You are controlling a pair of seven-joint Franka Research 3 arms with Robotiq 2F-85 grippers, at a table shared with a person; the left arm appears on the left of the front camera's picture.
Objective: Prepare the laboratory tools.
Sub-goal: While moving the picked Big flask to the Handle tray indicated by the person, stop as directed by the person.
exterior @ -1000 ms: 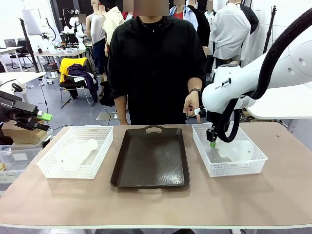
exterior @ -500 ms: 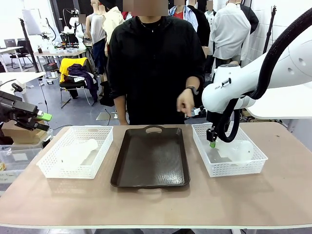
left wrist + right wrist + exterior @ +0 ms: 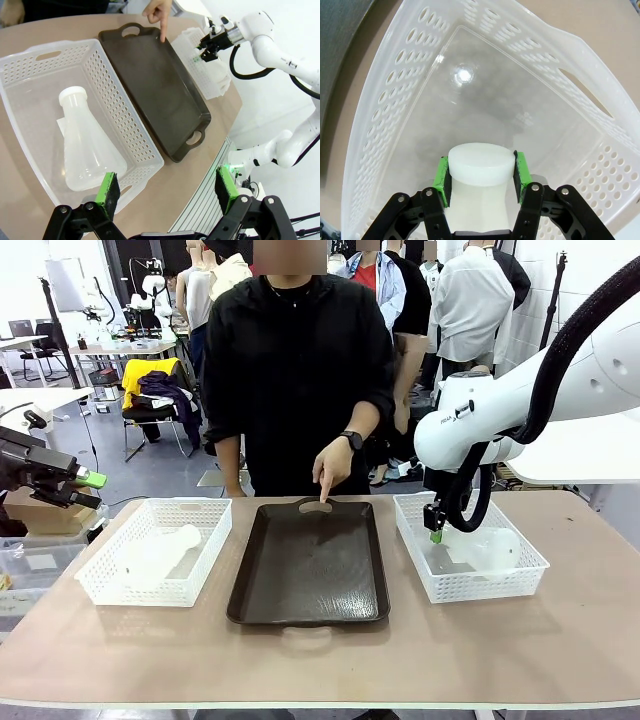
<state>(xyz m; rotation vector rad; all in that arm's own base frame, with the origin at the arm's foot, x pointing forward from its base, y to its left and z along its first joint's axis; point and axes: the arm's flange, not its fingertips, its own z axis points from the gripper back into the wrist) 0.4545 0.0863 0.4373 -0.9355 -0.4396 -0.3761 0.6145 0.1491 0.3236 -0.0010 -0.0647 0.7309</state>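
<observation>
In the front view the left hand (image 3: 88,490) hangs out past the tabletop's (image 3: 320,660) left edge, empty. The right hand (image 3: 436,532) sits low inside the right basket (image 3: 470,592), at the right flask (image 3: 492,548). The left flask (image 3: 160,552) lies on its side in the left basket (image 3: 205,505). The person's finger (image 3: 322,492) points down at the far handle of the dark tray (image 3: 310,570) between the baskets. In the left wrist view the left hand (image 3: 166,190) is spread wide with nothing between its pads, above the left flask's base end. In the right wrist view the right hand (image 3: 481,172) has its green pads (image 3: 441,175) closed against both sides of the right flask's capped neck.
</observation>
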